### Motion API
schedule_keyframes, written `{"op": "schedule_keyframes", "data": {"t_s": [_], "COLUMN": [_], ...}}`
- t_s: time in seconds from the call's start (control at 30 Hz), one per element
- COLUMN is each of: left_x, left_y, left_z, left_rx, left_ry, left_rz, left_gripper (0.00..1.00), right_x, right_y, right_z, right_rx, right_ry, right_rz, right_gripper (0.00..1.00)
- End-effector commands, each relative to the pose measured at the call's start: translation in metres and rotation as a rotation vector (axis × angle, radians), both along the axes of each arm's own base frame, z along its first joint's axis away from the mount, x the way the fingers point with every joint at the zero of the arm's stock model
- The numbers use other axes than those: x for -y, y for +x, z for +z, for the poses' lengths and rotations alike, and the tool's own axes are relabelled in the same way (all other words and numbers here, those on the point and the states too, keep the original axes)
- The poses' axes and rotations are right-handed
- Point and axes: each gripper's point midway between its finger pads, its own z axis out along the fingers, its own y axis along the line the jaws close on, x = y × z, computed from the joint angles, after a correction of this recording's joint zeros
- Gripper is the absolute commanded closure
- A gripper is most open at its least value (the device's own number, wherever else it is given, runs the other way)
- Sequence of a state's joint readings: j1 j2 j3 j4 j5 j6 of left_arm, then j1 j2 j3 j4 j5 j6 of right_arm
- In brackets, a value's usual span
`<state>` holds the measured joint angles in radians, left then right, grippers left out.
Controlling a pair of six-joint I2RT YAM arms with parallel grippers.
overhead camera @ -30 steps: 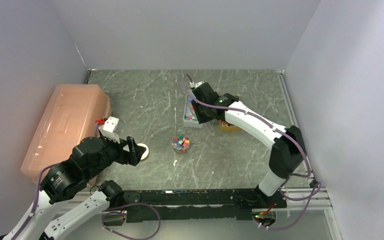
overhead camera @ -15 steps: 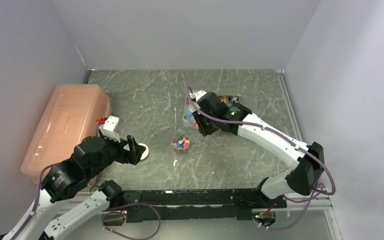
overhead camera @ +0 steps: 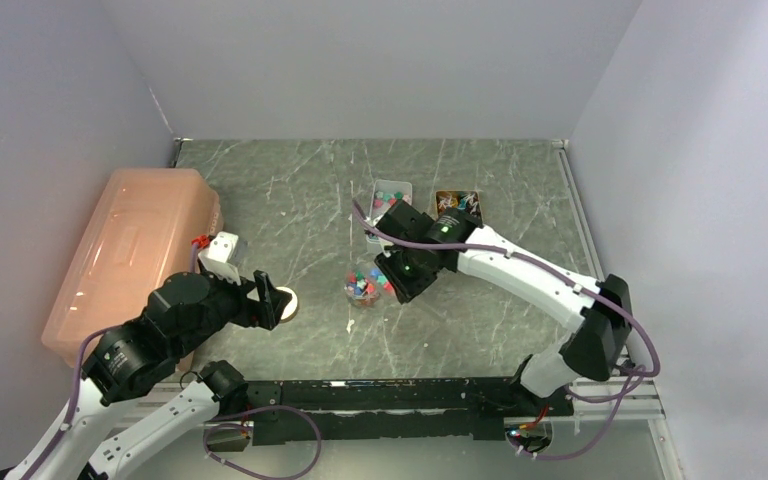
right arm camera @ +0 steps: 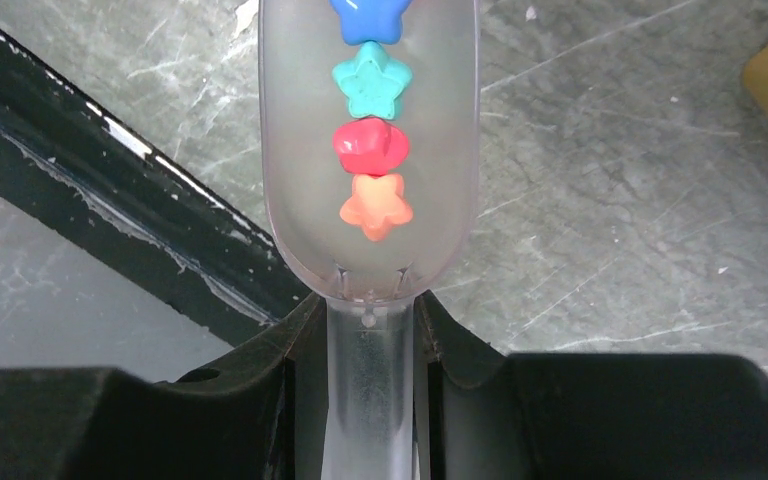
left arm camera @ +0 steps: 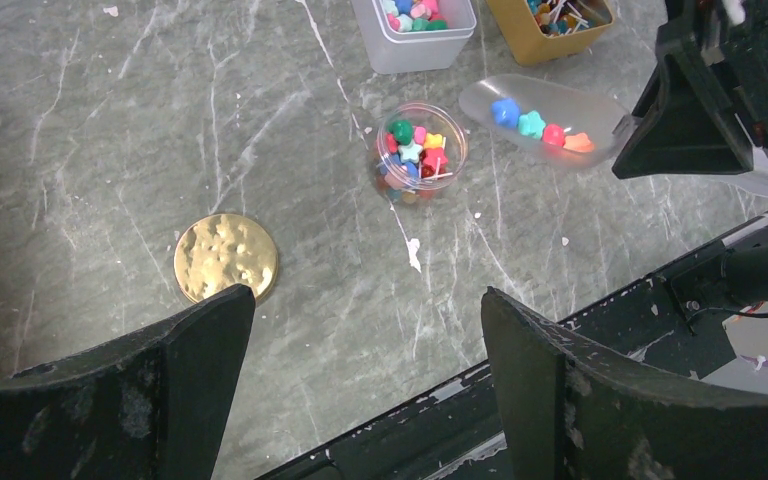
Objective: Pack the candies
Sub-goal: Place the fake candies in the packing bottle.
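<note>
Right claw [right arm camera: 370, 335]: clenched on the handle of a clear plastic scoop [right arm camera: 435, 180], just to the right of the small jar [left arm camera: 459, 140].
Scoop: its bowl reaches out from the claw, with its tip just beside the jar's rim; whether it touches cannot be told.
Candies in the scoop [right arm camera: 371, 80]: four in a row along the bowl, running blue, teal, red, then orange nearest the handle; three of them are star-shaped.
Candies in the jar [left arm camera: 412, 152]: a mixed heap of green, pink, yellow, red and blue in the round, lidless clear jar at the middle of the tabletop [overhead camera: 290, 190].
Candies in the tub [left arm camera: 415, 12]: more lie in a clear rectangular tub [left arm camera: 410, 55] behind the jar.
Yellow box [left arm camera: 545, 42]: just beside the tub, holding thin sticks.
Left claw [left arm camera: 360, 300]: released, fingers wide apart and gripping nothing, above the near left part of the tabletop.
Gold lid [left arm camera: 226, 257]: flat on the tabletop, close to the left claw and well apart from the jar.
Storage bin [overhead camera: 130, 250]: pale orange, at the left edge.
</note>
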<state>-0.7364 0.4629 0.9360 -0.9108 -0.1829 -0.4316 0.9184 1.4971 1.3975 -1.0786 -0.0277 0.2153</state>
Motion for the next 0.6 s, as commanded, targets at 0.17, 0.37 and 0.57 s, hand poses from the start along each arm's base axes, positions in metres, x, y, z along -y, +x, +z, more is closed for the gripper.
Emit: {"op": "schedule_keyframes", "data": {"t_s": [0.17,0.37,0.57], "left_x": [-0.001,-0.002,-0.002], "left_y": [0.001,0.000,-0.001], "left_z": [0.006,0.008,0.010], "left_rx": [0.016,0.026,0.032], "left_ry": [-0.016,-0.023,-0.029], "left_rz": [0.010,0.010,0.005], "left_gripper": [0.11,0.10,0.10], "right_x": [-0.009,-0.013,-0.010], "right_y": [-0.013,-0.009,-0.010], "right_z": [0.002,-0.002,-0.009], "right_rx": [-0.133,-0.181,-0.233], "right_ry": [-0.071,-0.140,-0.215], "right_rz": [0.035,0.008,0.000], "right_gripper": [1.00,1.00,1.00]}}
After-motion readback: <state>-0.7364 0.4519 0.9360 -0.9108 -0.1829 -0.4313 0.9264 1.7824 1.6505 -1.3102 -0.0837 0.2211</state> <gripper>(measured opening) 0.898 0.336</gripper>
